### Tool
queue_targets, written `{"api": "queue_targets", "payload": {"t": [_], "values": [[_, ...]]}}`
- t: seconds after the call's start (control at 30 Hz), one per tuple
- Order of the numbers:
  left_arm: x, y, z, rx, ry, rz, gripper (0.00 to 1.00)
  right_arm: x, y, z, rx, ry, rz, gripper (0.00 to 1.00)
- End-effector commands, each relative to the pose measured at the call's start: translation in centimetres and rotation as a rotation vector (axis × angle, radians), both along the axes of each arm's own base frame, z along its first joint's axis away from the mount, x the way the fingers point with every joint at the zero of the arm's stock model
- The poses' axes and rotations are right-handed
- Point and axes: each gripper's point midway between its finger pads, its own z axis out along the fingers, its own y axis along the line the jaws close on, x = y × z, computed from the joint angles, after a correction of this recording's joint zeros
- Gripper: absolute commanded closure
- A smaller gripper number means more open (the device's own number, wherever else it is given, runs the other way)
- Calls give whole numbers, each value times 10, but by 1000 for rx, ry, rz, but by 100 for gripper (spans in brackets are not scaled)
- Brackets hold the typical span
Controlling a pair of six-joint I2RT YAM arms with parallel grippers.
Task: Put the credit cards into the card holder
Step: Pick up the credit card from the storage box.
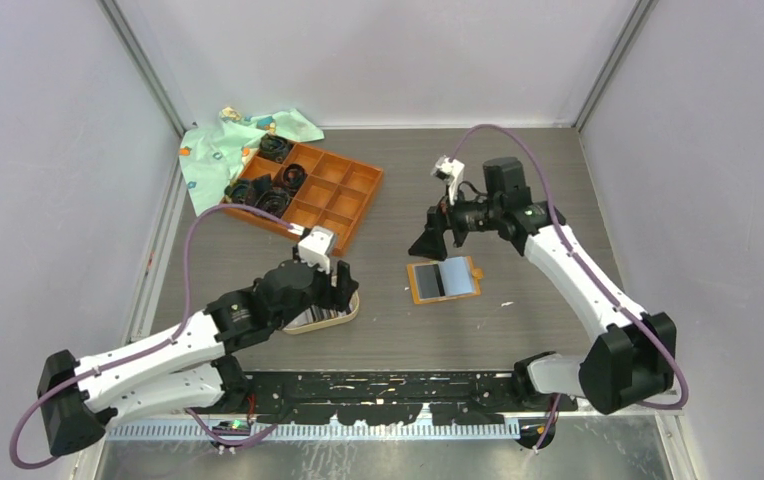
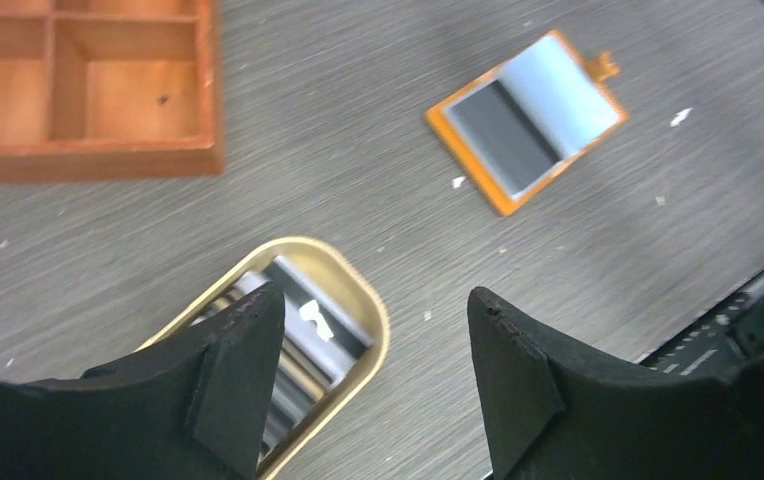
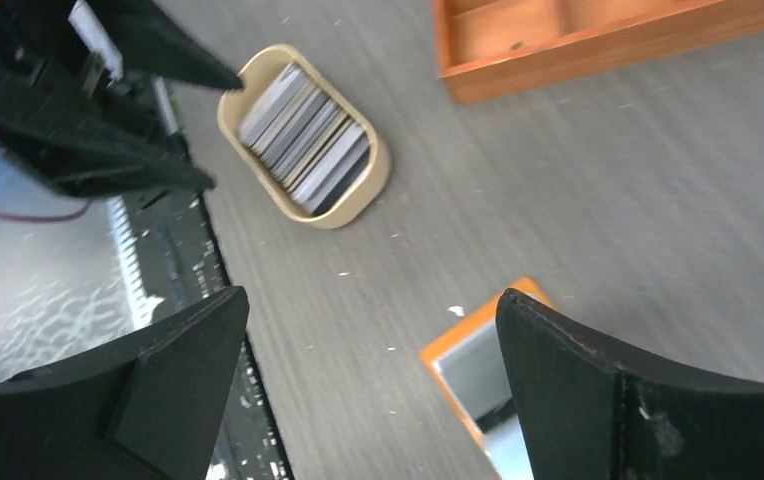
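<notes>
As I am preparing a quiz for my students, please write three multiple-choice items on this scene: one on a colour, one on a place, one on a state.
1. The border of the card holder is: A green; B orange; C white.
2. The credit cards lie: A in the oval dish; B inside the card holder; C on the floor.
3. The card holder is: A snapped shut; B lying open; C standing on edge.
Answers: B, an orange rim frames it; A, they are stacked within the dish; B, its grey pockets face up.
</notes>
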Motion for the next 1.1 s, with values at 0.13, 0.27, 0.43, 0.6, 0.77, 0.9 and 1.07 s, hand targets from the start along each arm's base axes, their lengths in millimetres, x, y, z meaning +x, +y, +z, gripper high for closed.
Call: {"api": "queue_targets", "payload": {"t": [0.13, 0.27, 0.43, 0.6, 0.77, 0.9, 1.07], "values": [[3, 61, -31, 43, 23, 197, 32, -41, 56, -24, 58, 63, 210, 1], [-1, 89, -38, 35, 43, 299, 32, -51, 82, -37, 9, 107, 241, 2], [-7, 124, -52, 54, 89, 438, 32, -57, 113, -47, -22, 191, 224, 8], [-13, 140, -64, 48, 151, 508, 34, -54, 150, -48, -10, 320, 199, 21], [-13, 150, -74, 62, 204, 576, 35, -52, 184, -60, -64, 315, 169, 23], [-10, 158, -82, 82, 228, 642, 38, -47, 202, -75, -87, 369, 99, 23], [-7, 165, -87, 110, 240, 696, 46, -41, 214, -101, -123, 440, 17, 23]]}}
